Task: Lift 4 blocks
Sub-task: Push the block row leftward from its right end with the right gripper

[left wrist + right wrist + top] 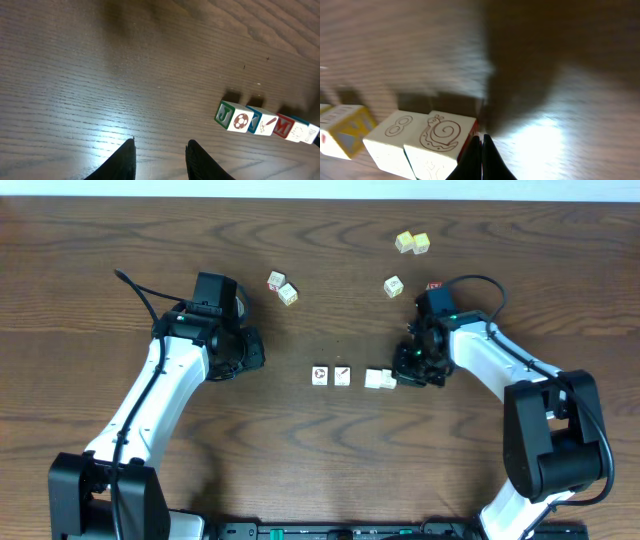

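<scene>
The blocks lie in a short row mid-table: two pale cubes (319,374) (342,375), a small gap, then a touching pair (380,378). In the left wrist view the row (260,122) sits at the right, showing a J, a ball and an M. My left gripper (250,352) stands well to the left of the row, open, with bare wood between its fingers (160,150). My right gripper (405,370) is shut and empty, its tips (481,142) against the right end of the snail-print block (442,134), which touches the "8" block (395,131).
Loose cubes lie farther back: two (282,287) behind the left gripper, two yellowish ones (412,243) at the back right, one (394,286) near the right arm, and a red-faced cube (433,286) by the right wrist. Both arms reach in from the near edge.
</scene>
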Available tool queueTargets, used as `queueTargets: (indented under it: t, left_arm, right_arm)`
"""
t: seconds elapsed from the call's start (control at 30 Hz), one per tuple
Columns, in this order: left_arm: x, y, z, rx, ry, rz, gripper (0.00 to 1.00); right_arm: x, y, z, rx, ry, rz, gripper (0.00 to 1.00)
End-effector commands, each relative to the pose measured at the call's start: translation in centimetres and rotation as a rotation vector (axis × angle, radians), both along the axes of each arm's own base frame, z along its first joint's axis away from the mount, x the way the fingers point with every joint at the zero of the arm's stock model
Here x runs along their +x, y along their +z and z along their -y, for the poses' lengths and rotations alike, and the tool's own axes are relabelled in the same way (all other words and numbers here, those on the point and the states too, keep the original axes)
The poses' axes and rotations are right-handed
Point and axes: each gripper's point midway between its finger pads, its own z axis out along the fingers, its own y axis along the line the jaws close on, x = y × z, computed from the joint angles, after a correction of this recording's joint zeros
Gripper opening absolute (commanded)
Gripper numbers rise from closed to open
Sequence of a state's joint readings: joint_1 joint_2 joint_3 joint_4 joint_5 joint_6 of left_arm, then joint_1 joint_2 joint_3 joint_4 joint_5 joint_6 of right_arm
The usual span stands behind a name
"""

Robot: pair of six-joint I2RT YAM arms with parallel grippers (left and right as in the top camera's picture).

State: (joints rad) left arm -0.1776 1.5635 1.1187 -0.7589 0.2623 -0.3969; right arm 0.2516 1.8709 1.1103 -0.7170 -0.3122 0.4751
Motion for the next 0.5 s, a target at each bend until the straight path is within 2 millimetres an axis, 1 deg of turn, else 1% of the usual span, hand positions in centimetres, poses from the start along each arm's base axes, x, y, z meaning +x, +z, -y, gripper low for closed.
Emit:
queueTargets:
  t: [0.0,0.2,0.37,0.47]
  left_arm:
    - [-0.4,-0.7,-0.4,0.016,0.007,-0.019,0.34]
    - [-0.4,-0.7,-0.4,0.016,0.007,-0.02,0.34]
    - [-0.3,-0.7,-0.4,0.016,0.007,-0.017,0.34]
    - [-0.3,-0.7,-0.4,0.016,0.007,-0.017,0.34]
  right_arm:
    - [0.1,0.1,-0.9,0.019,-0.012,0.005,0.01]
    - [0.2,0.1,-1.0,0.026,-0.01,0.009,0.01]
    - [-0.3,0.2,-2.4,0.042,-0.007,-0.001,0.01]
    - [-0.4,0.0,-2.6,0.015,-0.041,-0.009,0.01]
